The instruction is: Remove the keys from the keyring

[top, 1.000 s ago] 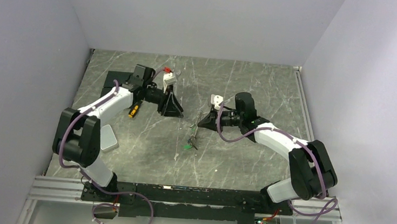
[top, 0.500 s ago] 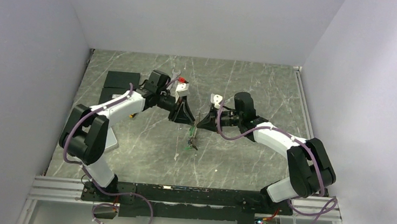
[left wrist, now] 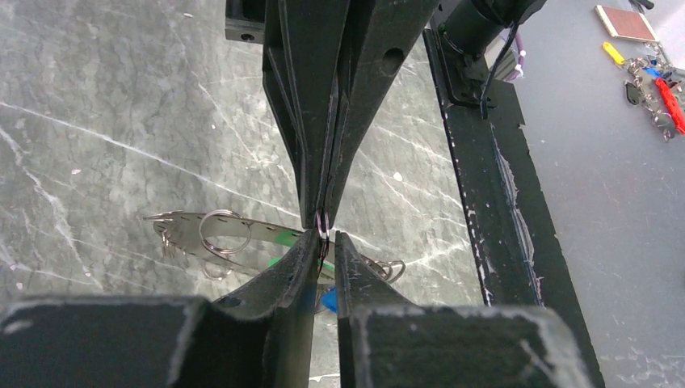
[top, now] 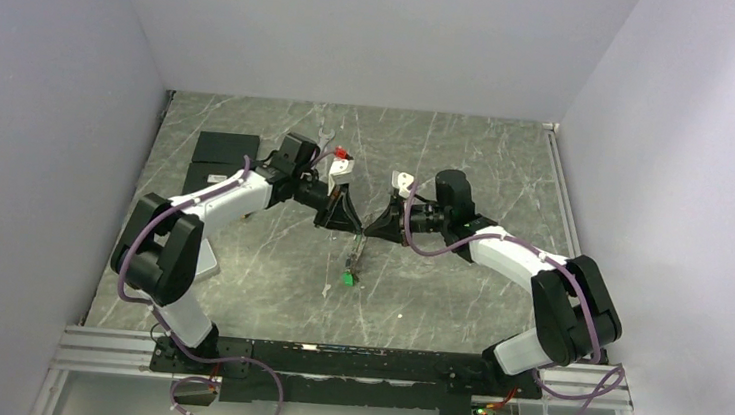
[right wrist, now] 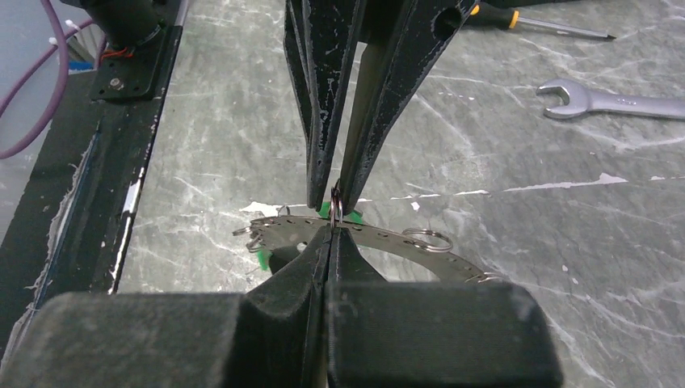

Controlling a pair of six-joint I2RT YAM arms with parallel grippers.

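Over the middle of the grey veined worktop (top: 467, 166), the black right gripper (right wrist: 332, 233) is clenched on a small wire loop (right wrist: 336, 212) of the keyring (right wrist: 388, 240). The left gripper (left wrist: 324, 239) has its tips narrowly apart around that same loop, and I cannot tell whether it grips. The keyring hangs below as a curved, perforated grey metal band carrying tiny green- and blue-headed keys (top: 347, 279).

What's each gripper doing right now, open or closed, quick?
Left gripper: fingers set close around the keyring; whether it grips cannot be told.
Right gripper: closed on the keyring.
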